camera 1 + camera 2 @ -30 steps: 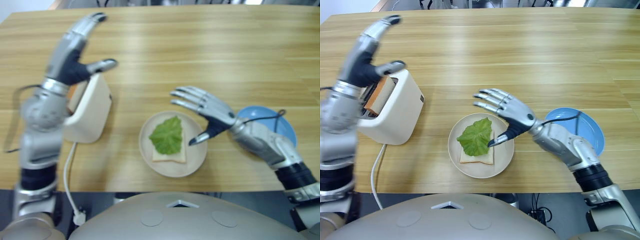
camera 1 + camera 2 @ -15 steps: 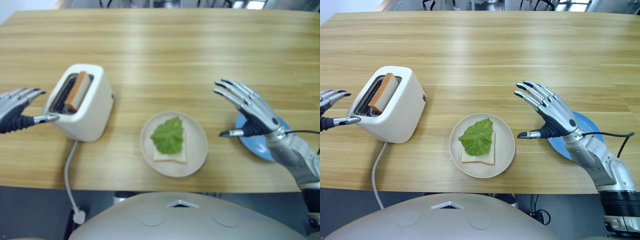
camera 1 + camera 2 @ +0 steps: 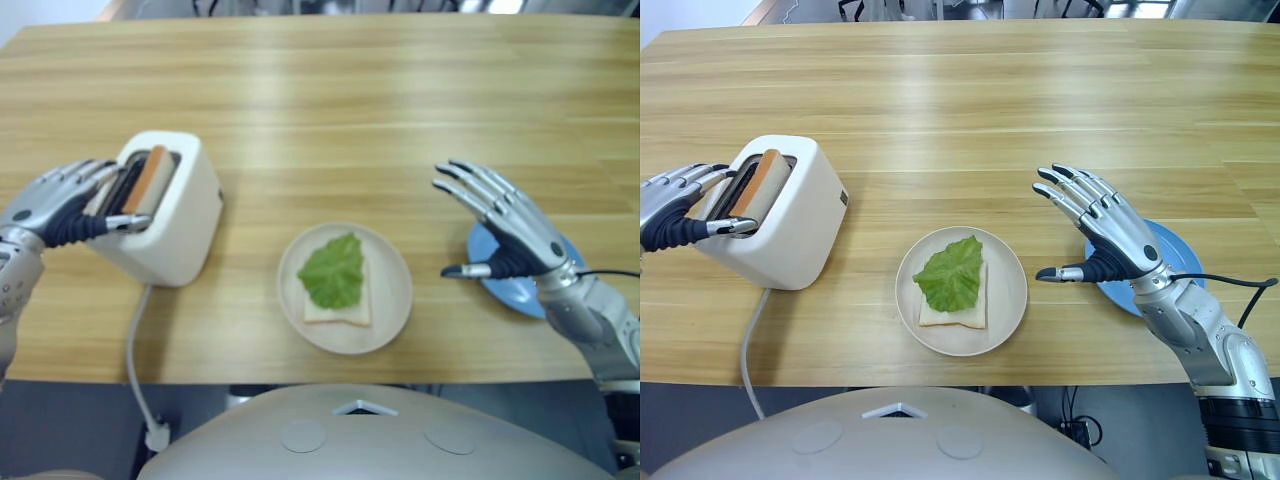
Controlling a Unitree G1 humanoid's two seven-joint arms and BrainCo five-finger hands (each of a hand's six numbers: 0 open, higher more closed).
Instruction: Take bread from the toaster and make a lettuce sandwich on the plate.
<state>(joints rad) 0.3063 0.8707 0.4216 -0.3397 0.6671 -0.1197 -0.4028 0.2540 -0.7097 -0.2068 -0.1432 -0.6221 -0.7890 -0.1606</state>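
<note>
Wooden surface (image 3: 960, 90) shows the sandwich half built: one bread slice (image 3: 955, 317) topped with lettuce (image 3: 950, 275) on the plate (image 3: 1008, 300), the top slice (image 3: 758, 186) waiting in the toaster (image 3: 800, 235), left robot hand (image 3: 675, 210) spread empty beside it, right robot hand (image 3: 1110, 240) wide open over a blue dish (image 3: 1180, 250).

Our two head eyes look forward and down, close over the wooden table (image 3: 940, 80), both sharing toaster (image 3: 800, 225) and plate (image 3: 1008, 290).

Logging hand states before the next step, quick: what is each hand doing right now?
Left hand: open, holding nothing, at the toaster.
Right hand: open, fingers spread, holding nothing.
</note>
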